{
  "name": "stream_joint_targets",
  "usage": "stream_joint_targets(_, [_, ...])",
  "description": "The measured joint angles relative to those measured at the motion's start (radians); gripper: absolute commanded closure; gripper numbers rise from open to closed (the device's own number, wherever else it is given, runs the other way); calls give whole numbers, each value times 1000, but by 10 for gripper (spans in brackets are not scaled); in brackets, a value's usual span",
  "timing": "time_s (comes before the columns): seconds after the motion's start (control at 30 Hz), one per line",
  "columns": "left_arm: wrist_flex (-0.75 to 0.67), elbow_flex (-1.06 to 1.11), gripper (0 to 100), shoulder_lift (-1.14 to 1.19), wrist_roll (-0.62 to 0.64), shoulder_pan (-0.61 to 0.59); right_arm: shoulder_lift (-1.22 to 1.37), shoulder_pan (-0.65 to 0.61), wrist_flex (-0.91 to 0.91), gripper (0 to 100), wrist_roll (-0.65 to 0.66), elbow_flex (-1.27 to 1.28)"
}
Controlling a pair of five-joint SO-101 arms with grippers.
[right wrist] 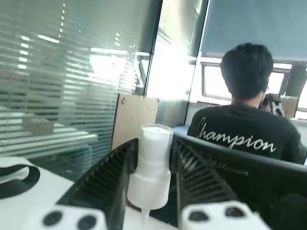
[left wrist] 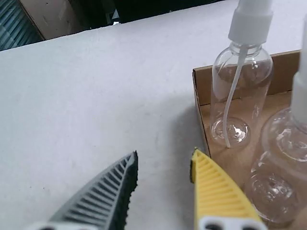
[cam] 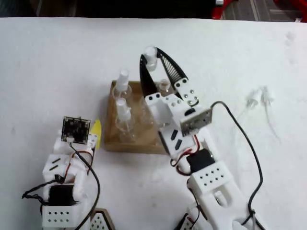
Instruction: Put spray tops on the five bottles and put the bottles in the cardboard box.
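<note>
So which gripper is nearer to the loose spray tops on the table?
Right. The right gripper is raised near the box's far edge, on the tops' side; the left gripper sits across the box from them.

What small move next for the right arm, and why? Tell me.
Probably lower the right gripper, shut on the white plastic spray top, onto the clear bottle, seemingly uncapped, in the brown cardboard box; the top hangs unseated.

My arms are white plastic with black cables; left fingers are ribbed grey and yellow, right fingers ribbed black.
</note>
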Motion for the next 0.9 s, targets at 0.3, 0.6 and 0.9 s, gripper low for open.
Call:
stream_joint_targets(0.3, [0,0,835,0,0,0,146,-9,-127,982,0,0])
stream_joint_targets(0.6, [0,0,835,0,0,0,127,-12,-144,982,0,114])
stream_joint_targets(0.9, [0,0,835,0,0,0,71,-12,-144,982,0,239])
